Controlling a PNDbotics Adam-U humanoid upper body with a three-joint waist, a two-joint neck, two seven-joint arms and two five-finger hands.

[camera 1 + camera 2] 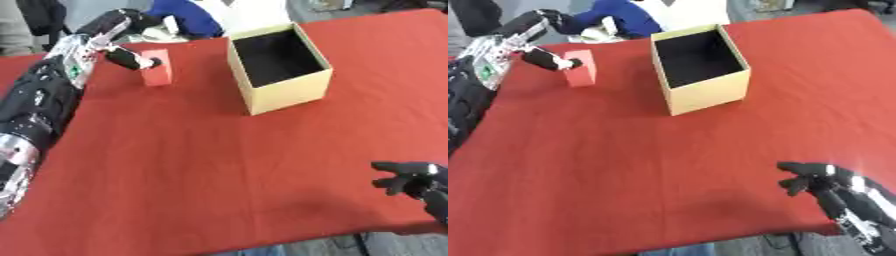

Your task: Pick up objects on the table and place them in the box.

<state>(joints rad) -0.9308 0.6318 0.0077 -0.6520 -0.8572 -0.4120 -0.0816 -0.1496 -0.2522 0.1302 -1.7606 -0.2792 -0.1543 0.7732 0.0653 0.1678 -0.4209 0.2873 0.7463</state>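
Note:
A small red block (157,68) stands upright on the red table (201,165) at the far left. My left hand (122,31) reaches over it from the left. Its thumb tip lies over the block's top, while the fingers stay spread above and behind the block, not closed on it. To the right of the block stands an open tan box (293,95) with a dark, empty inside. My right hand (820,182) rests open near the lower right corner, fingers relaxed, holding nothing.
Blue and white things (188,17) lie beyond the table's far edge, behind the block and box. The table's front edge (262,245) runs along the bottom, close to my right hand.

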